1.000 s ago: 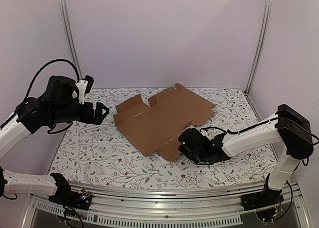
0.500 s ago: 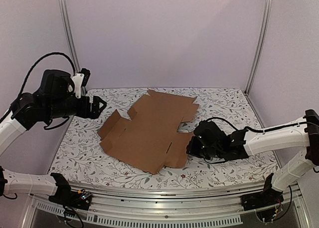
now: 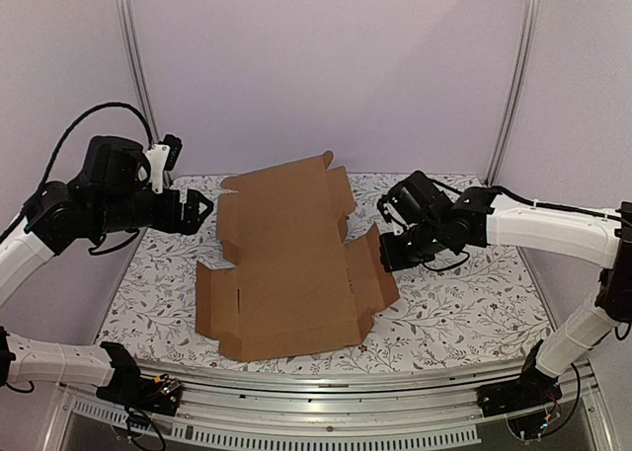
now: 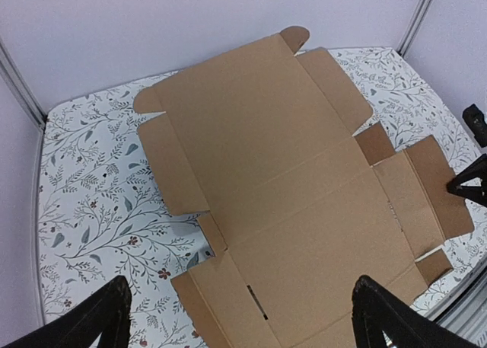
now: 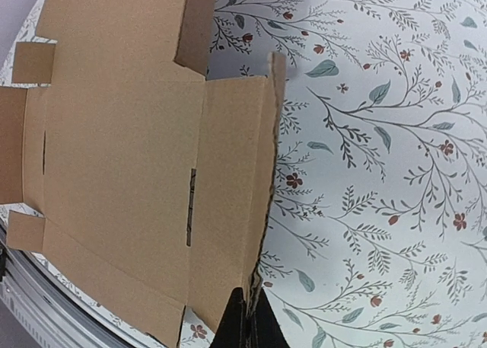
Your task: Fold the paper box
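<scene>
Above the floral table (image 3: 464,313), right fingers (image 5: 237,329) pinch the paper box (image 3: 286,263).

I'm looking at one table (image 3: 464,313), topped with a white cover printed with grey-green leaves and small red flowers. On it lies the paper box (image 3: 286,273), an unfolded brown cardboard sheet spread over the middle, with creases, slots and side tabs showing. Its near edge sits close to the table's front edge. Its right-hand flap tilts up off the surface, and the far end looks lifted too. The print shows on both sides of it.
</scene>
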Controlling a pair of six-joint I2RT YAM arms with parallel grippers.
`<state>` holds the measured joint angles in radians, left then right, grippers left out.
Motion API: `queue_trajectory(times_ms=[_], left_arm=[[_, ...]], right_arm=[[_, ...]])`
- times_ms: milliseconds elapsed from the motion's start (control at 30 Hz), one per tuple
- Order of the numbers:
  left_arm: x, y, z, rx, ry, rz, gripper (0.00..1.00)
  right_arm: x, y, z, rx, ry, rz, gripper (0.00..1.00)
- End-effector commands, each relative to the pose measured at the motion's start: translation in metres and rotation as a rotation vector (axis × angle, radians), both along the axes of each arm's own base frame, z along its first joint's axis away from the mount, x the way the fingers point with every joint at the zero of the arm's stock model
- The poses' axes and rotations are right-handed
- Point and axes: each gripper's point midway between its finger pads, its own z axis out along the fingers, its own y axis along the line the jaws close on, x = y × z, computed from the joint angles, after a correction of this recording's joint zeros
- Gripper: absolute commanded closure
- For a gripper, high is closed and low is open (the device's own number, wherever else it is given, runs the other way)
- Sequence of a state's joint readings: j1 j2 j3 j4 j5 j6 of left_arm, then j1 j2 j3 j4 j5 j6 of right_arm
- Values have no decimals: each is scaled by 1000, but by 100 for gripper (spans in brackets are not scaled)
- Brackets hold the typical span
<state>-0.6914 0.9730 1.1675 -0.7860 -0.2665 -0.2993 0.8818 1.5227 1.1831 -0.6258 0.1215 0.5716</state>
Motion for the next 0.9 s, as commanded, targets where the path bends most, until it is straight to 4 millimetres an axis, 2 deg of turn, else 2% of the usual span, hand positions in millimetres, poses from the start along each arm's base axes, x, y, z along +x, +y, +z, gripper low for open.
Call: queue_trajectory(times_ms=[0,200,367,667,733,867], left_arm=[[-6,-6,2,-7,6,-37,1],[-10,-8,-2,-24,20,-51,0],[-14,-6,-8,-29,30,-54,1],[-17,-7,-11,-47,40,-57,0],[-17,-7,-11,-50,42,-58,1],[-17,-8,-11,-53,43,-57,1]], right_arm=[[4,-12,-9,-234,45,202,100],[29,-9,-1,-419,8,363,100],[62,-6,3,-540,-61,451,100],[109,11,-16,-745,-145,633,100],[117,16,-26,-778,-142,665,100],[127,30,-31,-771,-186,707,100]])
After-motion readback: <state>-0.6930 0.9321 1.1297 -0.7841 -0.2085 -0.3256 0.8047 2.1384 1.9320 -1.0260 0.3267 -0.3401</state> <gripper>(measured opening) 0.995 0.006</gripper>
